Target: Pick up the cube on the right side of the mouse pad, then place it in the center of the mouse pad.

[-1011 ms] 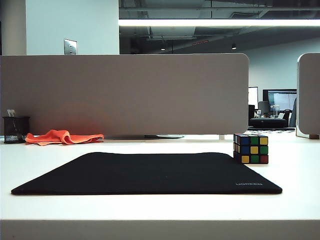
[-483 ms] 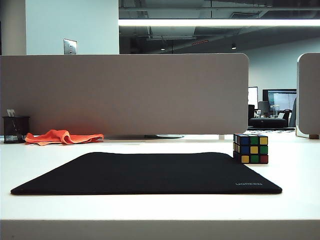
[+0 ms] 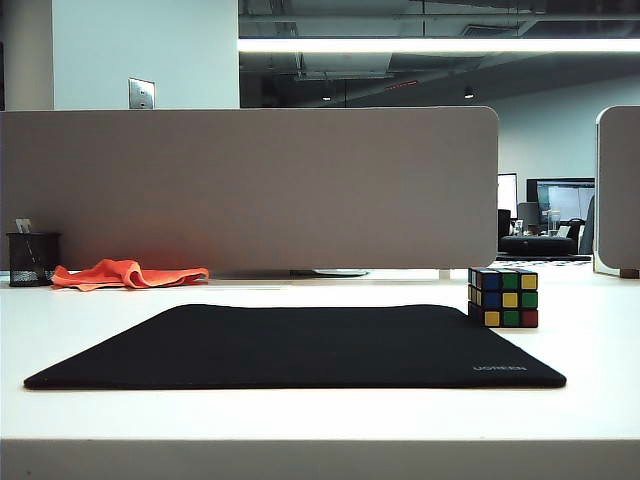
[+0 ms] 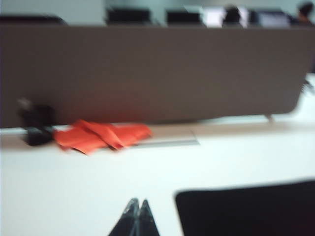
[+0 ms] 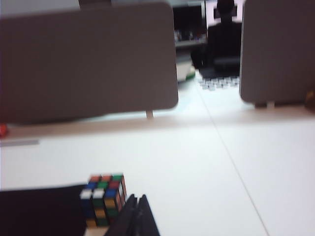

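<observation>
Right gripper [image 5: 139, 209] is seen only in its wrist view, low centre of frame: fingers pressed together, nothing held, nothing touched. Cube [image 5: 104, 198] sits just beside it toward frame left, still apart from the fingertips. Left gripper [image 4: 138, 212] is likewise closed and empty, low centre of its own wrist view, over bare white table [image 4: 98, 187] just off the mouse pad [image 4: 251, 209] corner. Neither gripper is visible in the exterior view.

Exterior view: cube [image 3: 503, 297] is at centre right of frame, touching or nearly touching the right rear edge of the mouse pad [image 3: 300, 345], resting on the table [image 3: 590, 340]. Whether it overlaps the pad edge cannot be told. Pad centre is bare. Orange cloth [image 3: 128, 273] and pen cup [image 3: 32, 258] are at far left, well out of the way.

Step judged in hand: approach for the pick, nothing grasped yet. To be done well:
- Right fingers should be opened wider than the cube before descent; shut as they are, the cube would only be shoved.
- Gripper should be centred over the cube, fingers squared to two opposite faces, not the corners.
- Descent is best kept clear of the pad edge so the fabric is not dragged.
- Left arm is best kept off the pad centre.
</observation>
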Controlling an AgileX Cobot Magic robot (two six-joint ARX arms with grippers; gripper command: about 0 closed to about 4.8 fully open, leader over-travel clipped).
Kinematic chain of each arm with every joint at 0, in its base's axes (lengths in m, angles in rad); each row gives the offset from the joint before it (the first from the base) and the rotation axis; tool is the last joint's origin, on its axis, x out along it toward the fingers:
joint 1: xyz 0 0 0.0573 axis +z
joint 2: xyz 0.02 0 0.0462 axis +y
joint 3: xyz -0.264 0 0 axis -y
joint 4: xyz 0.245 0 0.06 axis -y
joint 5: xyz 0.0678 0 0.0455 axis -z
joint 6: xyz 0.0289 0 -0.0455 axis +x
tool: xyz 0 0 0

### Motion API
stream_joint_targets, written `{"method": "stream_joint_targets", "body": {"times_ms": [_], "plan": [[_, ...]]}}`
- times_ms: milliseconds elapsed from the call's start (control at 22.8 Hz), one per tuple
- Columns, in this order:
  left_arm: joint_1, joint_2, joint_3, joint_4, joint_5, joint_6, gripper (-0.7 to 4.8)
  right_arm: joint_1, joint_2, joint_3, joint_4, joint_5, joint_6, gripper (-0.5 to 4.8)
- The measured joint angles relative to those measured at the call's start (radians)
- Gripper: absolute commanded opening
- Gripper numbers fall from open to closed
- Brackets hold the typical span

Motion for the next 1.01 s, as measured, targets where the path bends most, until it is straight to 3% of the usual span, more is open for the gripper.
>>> {"method": "stream_joint_targets", "body": {"times_ms": [132,220,483,835,1011], "plan": [[0.0,0.137,0.076,-0.019,0.073,0.003,-0.05,0.0,0.041,0.059,-0.025,0.001,0.055,-0.05],[0.0,0.245,0.143,-0.025,0.153,-0.037,-0.05,0.0,0.103,0.107,-0.039,0.002,0.065,-0.05],[-0.001,0.436,0.203,-0.044,0.272,-0.069,-0.05,0.0,0.275,0.28,-0.064,-0.002,0.084,-0.05],[-0.084,0.556,0.204,0.002,0.318,-0.051,-0.05,0.027,0.589,0.669,-0.251,-0.024,0.014,-0.05],[-0.131,0.573,0.218,0.006,0.348,-0.015,-0.05,0.063,0.654,0.742,-0.27,-0.054,0.016,-0.05]]}}
